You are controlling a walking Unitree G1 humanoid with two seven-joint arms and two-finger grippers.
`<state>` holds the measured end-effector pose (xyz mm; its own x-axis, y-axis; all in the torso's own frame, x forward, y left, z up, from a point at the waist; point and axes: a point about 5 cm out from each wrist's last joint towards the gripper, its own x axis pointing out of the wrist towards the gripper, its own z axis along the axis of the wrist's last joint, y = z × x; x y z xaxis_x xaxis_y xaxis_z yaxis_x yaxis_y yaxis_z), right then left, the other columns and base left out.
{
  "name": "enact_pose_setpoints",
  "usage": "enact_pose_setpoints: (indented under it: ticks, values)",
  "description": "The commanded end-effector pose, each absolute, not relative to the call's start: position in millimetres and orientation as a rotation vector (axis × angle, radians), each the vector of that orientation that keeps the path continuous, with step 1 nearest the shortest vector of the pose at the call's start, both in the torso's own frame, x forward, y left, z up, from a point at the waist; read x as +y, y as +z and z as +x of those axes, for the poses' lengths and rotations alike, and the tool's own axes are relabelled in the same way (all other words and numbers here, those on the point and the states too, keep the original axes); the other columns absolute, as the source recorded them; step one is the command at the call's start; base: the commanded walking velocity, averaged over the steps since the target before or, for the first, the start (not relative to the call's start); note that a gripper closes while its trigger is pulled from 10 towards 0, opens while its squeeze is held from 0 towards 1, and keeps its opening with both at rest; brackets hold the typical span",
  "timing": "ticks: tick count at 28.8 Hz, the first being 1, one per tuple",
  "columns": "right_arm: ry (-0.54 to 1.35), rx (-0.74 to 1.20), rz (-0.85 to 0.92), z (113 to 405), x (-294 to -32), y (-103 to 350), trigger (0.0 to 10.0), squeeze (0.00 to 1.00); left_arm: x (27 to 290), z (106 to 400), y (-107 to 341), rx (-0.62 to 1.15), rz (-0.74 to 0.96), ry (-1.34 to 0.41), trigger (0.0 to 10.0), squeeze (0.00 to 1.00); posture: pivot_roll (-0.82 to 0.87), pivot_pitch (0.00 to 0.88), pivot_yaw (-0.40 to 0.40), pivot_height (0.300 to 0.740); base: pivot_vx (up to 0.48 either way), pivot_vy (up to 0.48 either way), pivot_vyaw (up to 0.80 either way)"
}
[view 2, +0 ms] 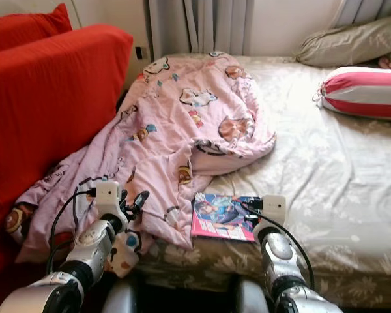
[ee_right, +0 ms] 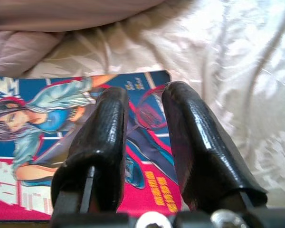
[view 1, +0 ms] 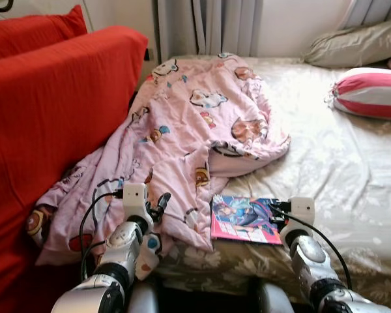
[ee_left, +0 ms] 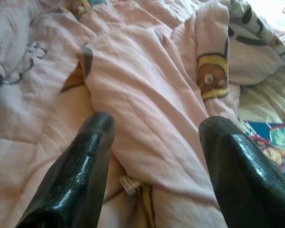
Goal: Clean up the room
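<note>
The right pincer (ee_right: 145,107) hovered over the far right corner of a thin, glossy magazine with a blue and pink illustrated cover (view 1: 246,220), its two black fingers (ee_right: 102,137) a narrow gap apart and gripping nothing. The left pincer (ee_left: 154,156) stood spread wide above a fold of the soft pink quilted blanket printed with cartoon animals (view 1: 189,130). The magazine lay flat near the front edge of the bed with the cream floral sheet (view 1: 339,176), its left side touching or just under the blanket's hem. It would likely be light, floppy and slippery, best pinched at the exposed corner or edge. The blanket, bulky and limp, would drape when lifted. Its far-left end lay beside the red upholstered sofa (view 1: 52,124). A pink and white striped bolster pillow (view 1: 371,91) was cut off at the frame's right.
</note>
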<state>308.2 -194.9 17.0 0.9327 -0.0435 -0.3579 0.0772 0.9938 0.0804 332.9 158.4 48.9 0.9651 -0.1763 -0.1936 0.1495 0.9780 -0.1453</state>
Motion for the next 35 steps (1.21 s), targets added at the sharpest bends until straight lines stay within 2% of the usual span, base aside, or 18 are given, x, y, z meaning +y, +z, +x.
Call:
enact_pose_setpoints:
  ticks: [1, 10, 11, 13, 18, 29, 30, 31, 32, 35]
  values:
    - [-0.075, 0.345, 0.101, 312, -195, 21, 10.0, 0.00, 162, 332, 47, 0.214, -0.131, -0.158, 10.0, 0.00, 0.09, 0.000, 0.005, 0.539, 0.000, 0.000, 0.00]
    - [-0.157, 0.335, 0.246, 316, -204, 26, 10.0, 0.00, 165, 330, 46, 0.213, -0.127, -0.148, 10.0, 0.00, 0.11, 0.000, 0.003, 0.539, 0.000, 0.000, 0.00]
    - [-0.198, 0.318, 0.367, 318, -207, 28, 10.0, 1.00, 166, 329, 45, 0.216, -0.125, -0.145, 10.0, 0.00, 0.12, 0.000, 0.003, 0.539, 0.000, 0.000, 0.00]
    - [-0.197, 0.315, 0.432, 319, -207, 29, 10.0, 1.00, 167, 328, 44, 0.217, -0.125, -0.144, 10.0, 0.00, 0.12, 0.000, 0.004, 0.539, 0.000, 0.000, 0.00]
    - [-0.184, 0.333, 0.456, 318, -205, 27, 10.0, 1.00, 169, 325, 41, 0.221, -0.117, -0.145, 10.0, 0.00, 0.14, 0.000, 0.005, 0.539, 0.000, 0.000, 0.00]
    - [-0.168, 0.358, 0.448, 305, -199, 12, 10.0, 1.00, 177, 309, 29, 0.216, -0.096, -0.155, 10.0, 0.00, 0.18, 0.000, 0.022, 0.539, 0.000, 0.000, 0.00]
    - [-0.161, 0.358, 0.436, 305, -199, 12, 10.0, 0.58, 179, 306, 28, 0.216, -0.091, -0.157, 10.0, 0.00, 0.19, 0.000, 0.029, 0.539, 0.000, 0.000, 0.00]
    - [-0.152, 0.354, 0.421, 305, -199, 12, 10.0, 0.11, 181, 301, 25, 0.216, -0.084, -0.158, 10.0, 0.00, 0.19, 0.003, 0.035, 0.539, 0.000, 0.000, 0.00]
    - [-0.153, 0.349, 0.415, 305, -199, 13, 10.0, 0.00, 183, 300, 23, 0.218, -0.082, -0.157, 10.0, 0.00, 0.19, 0.004, 0.036, 0.539, 0.000, 0.000, 0.00]
    - [-0.177, 0.320, 0.429, 308, -204, 18, 10.0, 0.00, 187, 294, 20, 0.226, -0.077, -0.152, 10.0, 0.00, 0.19, 0.016, 0.046, 0.539, 0.000, 0.000, 0.00]
